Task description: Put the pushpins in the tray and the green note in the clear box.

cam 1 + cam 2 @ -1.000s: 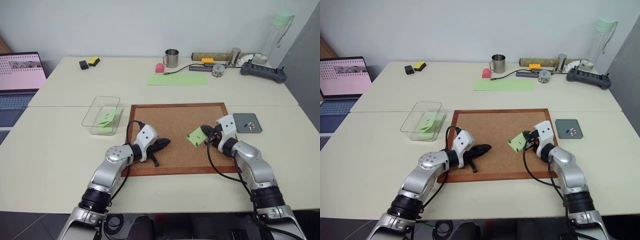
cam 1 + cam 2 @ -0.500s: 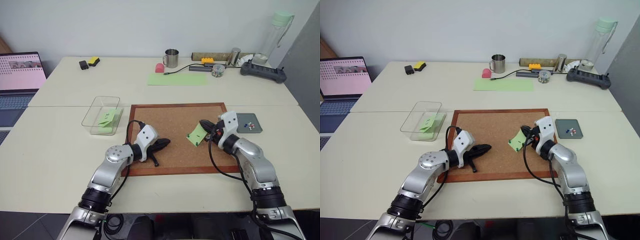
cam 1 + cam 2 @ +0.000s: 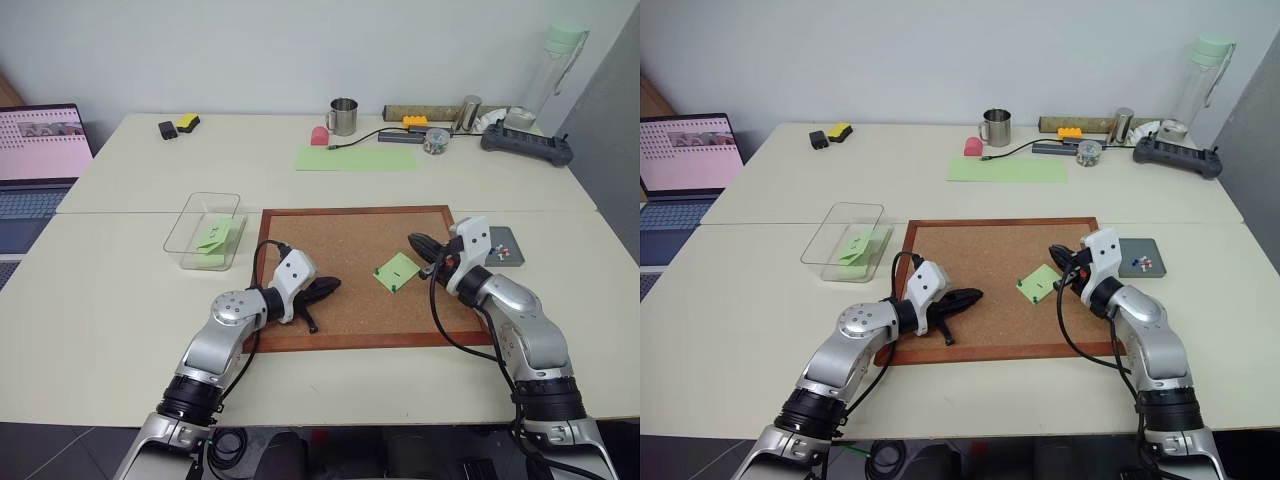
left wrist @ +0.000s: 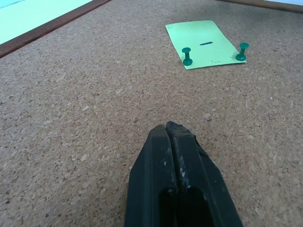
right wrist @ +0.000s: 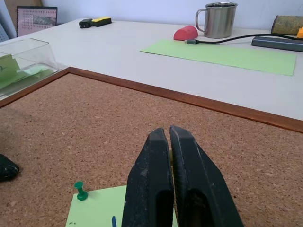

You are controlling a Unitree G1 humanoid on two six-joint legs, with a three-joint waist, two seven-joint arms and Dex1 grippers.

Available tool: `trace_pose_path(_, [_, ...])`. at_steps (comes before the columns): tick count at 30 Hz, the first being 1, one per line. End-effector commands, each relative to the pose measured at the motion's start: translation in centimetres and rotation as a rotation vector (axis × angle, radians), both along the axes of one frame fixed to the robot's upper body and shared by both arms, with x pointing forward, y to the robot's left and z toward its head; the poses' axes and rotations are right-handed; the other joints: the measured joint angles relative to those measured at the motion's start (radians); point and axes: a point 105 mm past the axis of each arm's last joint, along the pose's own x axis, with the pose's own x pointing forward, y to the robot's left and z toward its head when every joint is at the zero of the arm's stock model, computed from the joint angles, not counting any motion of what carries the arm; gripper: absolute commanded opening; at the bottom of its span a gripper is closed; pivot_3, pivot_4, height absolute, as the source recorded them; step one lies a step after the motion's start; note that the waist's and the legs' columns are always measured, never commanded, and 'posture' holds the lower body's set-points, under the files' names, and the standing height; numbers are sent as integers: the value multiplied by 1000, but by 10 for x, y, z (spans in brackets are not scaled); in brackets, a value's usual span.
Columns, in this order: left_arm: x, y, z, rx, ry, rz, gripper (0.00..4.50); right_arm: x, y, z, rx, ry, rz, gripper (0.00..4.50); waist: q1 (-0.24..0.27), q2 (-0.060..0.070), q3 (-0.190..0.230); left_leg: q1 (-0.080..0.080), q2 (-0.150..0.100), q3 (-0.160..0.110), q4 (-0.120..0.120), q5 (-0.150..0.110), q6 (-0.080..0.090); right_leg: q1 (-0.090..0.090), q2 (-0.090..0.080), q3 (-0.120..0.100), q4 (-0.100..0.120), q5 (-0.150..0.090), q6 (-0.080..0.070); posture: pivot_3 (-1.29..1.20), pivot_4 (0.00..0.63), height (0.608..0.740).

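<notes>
Green note (image 3: 397,271) flat on the corkboard (image 3: 340,245), fastened by two green pushpins (image 4: 188,56) along one edge. Right gripper (image 3: 417,243) just beside the note, raised above the cork, fingers pressed together on a small yellow pushpin. Left gripper (image 3: 325,288) low over the board's near left part, also closed but empty, well apart from the note. Clear box (image 3: 190,215) left of the corkboard, with green notes inside. Grey tray (image 3: 503,247) at the board's right edge, partly behind the right wrist, with small coloured pins in it.
</notes>
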Motion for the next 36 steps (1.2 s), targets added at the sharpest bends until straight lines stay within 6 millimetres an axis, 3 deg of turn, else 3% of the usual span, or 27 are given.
trace_pose_path(1, [-5,0,-17,41,54,-6,0,9,-37,28,31,-101,-178,46,0,0,0,0,0,0,0,0,0,0,0,0,0,0,0,0,150,740])
trace_pose_path(8, [-5,0,-17,39,54,-5,0,26,-102,31,10,-67,-424,46,0,0,0,0,0,0,0,0,0,0,0,0,0,0,0,0,150,740])
trace_pose_path(13, [-4,0,-17,36,50,0,0,31,-131,18,3,12,-514,46,0,0,0,0,0,1,0,0,0,0,0,1,0,0,0,0,150,740])
trace_pose_path(20, [-4,2,-16,34,48,8,0,37,-131,8,38,58,-499,46,0,0,0,0,0,1,0,0,0,0,0,1,0,0,0,0,150,740])
trace_pose_path(32, [-4,2,-14,34,47,12,0,39,-141,11,11,37,-536,2206,0,0,0,0,0,1,0,0,0,0,0,1,0,0,0,0,150,740])
trace_pose_path(36, [-4,2,-14,34,47,9,0,39,-142,12,9,33,-536,2206,0,0,0,0,0,1,0,0,0,0,0,1,0,0,0,0,150,740])
